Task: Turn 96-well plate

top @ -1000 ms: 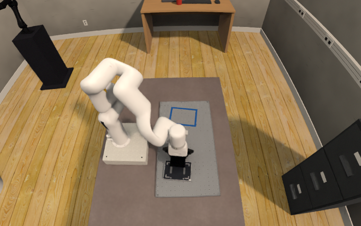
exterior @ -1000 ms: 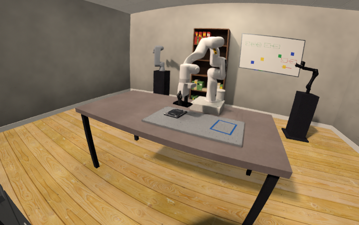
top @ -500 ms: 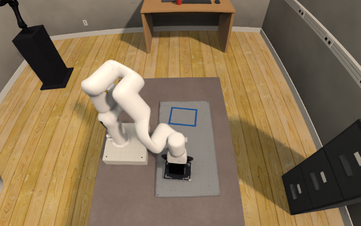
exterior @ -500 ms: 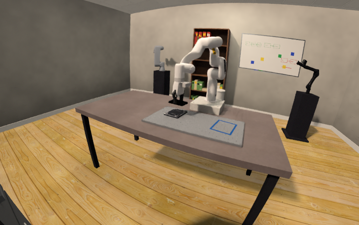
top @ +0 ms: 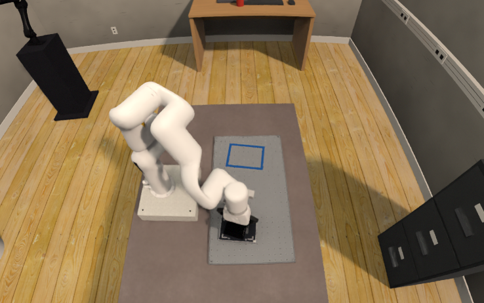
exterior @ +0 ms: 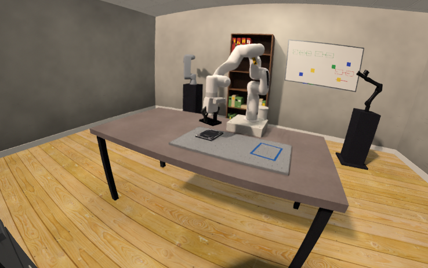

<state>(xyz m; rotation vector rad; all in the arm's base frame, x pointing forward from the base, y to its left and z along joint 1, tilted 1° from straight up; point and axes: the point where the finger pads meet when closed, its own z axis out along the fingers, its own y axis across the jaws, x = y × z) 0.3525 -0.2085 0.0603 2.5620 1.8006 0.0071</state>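
Observation:
My gripper (exterior: 210, 115) is shut on the black 96-well plate (exterior: 209, 122) (top: 233, 230) and holds it level, a short way above the table. Seen from above, the plate hangs right over the black plate nest N1 (top: 250, 237) (exterior: 208, 134) and stands turned a little against the nest's white corner marks. The nest lies on the near end of the grey perforated mat (top: 278, 214) (exterior: 234, 151). My white wrist hides the fingers and most of the plate in the overhead view. I cannot make out the cut-off corner or the A1 mark.
A blue outlined rectangle (top: 245, 145) (exterior: 256, 148) is marked on the far end of the mat. My arm's white base block (top: 167, 206) (exterior: 246, 126) stands beside the mat on the brown table (top: 161, 267) (exterior: 142, 132).

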